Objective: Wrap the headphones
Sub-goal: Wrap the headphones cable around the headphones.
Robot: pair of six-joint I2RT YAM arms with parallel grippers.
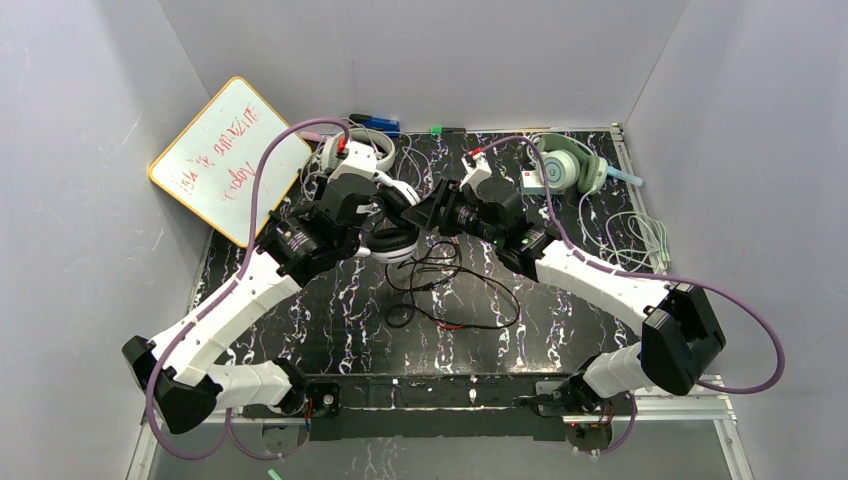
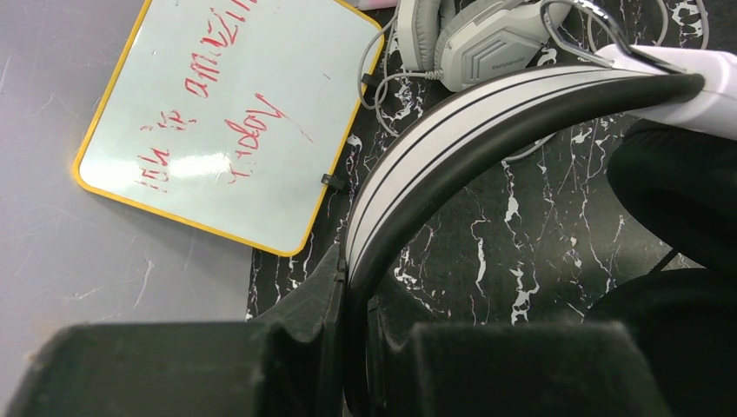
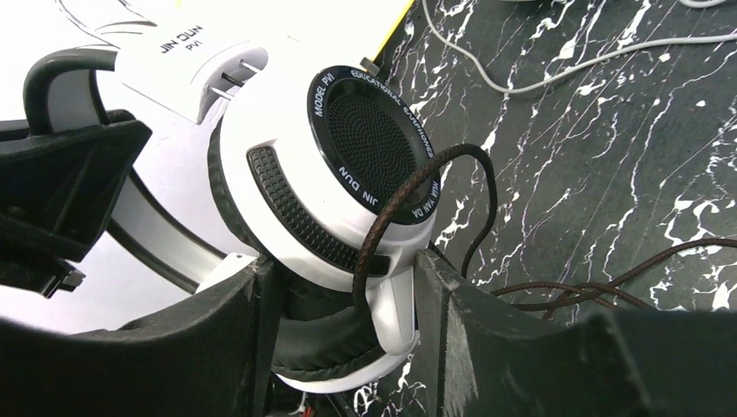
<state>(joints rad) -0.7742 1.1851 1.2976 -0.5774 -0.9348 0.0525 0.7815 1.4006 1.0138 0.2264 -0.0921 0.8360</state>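
Left jaws clamp the band of the black-and-white headset; right jaws straddle its earcup, grip unclear.

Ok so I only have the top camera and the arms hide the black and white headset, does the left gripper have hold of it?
Observer: Yes. The left wrist view shows the left gripper shut on the white-striped headband.
Operator: And the right one?
Observer: The right gripper straddles one earcup. I can't tell whether it is pinching.
Operator: Where's the cable?
Observer: The black cable loops across that earcup's face and drops between the fingers.
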